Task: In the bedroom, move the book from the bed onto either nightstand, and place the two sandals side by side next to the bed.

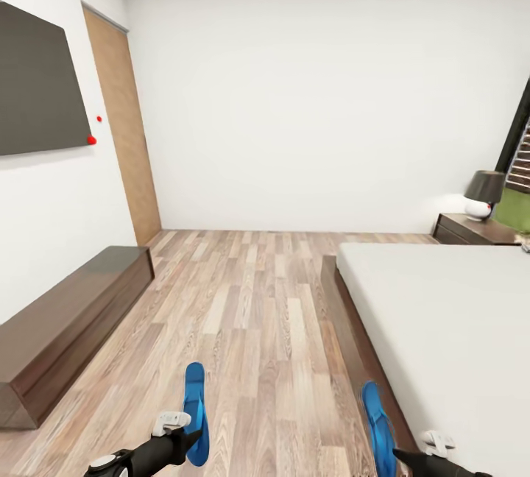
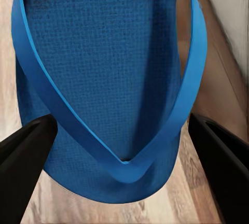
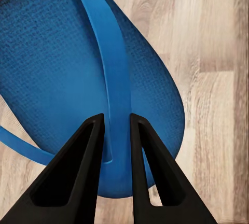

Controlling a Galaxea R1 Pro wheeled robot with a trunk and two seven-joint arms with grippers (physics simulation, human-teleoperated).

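Note:
Two bright blue sandals are held above the wood floor. The left sandal is in my left gripper, and the right sandal is in my right gripper. My left gripper is closed on the left sandal; its fingers stand wide apart on either side of the left sandal's toe end. My right gripper is shut on the thong strap of the right sandal. The nightstand with a black-shaded lamp stands beyond the bed's far corner. The book is out of view.
A long low dark-wood bench runs along the left wall under a dark wall screen. A tan door is at the far left. Wood floor stretches between bench and bed.

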